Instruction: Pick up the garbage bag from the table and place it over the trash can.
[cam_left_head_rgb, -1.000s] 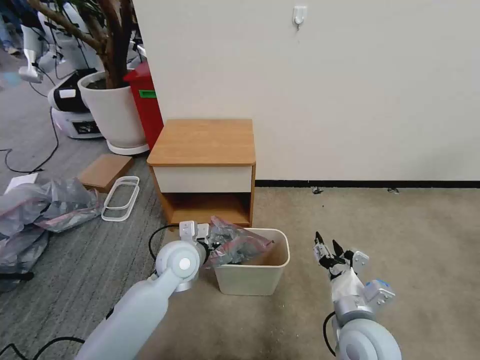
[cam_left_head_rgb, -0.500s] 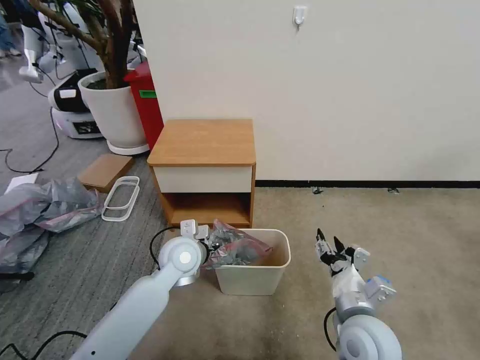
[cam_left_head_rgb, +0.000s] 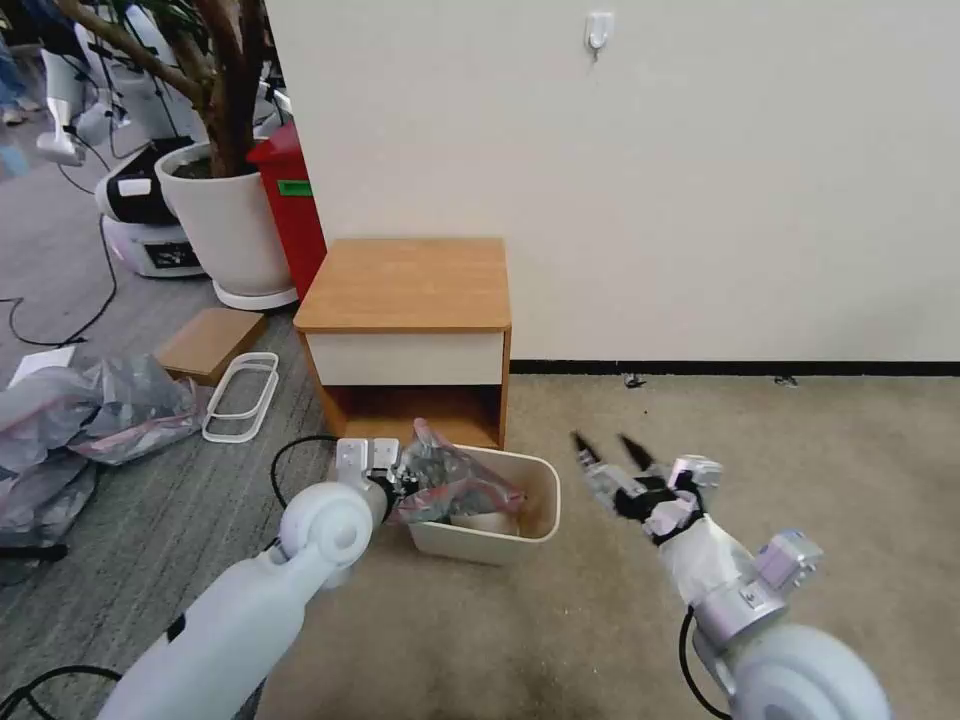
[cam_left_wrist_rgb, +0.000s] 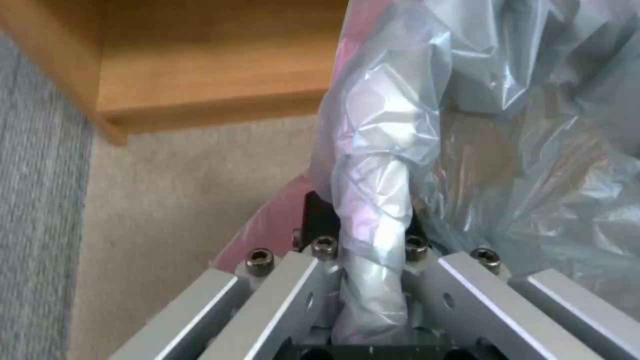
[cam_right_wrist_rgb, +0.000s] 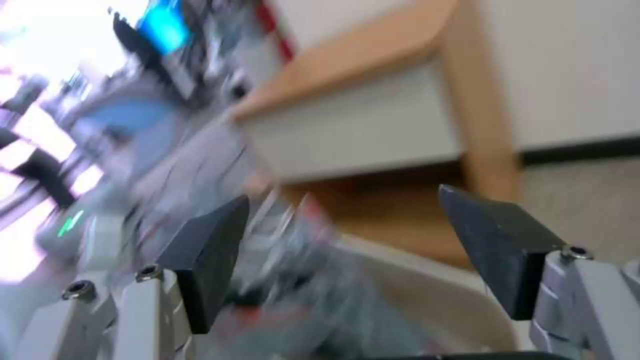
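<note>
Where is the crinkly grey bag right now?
In the head view the bag hangs bunched over the left side of the trash can, pinched by the left gripper, just in front of the table.

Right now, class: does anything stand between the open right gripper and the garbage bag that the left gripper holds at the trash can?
Nothing visible does. The right gripper hangs open beside the trash can, with bare carpet between. The garbage bag, pinched by the left gripper, lies crumpled across the can's left rim.
</note>
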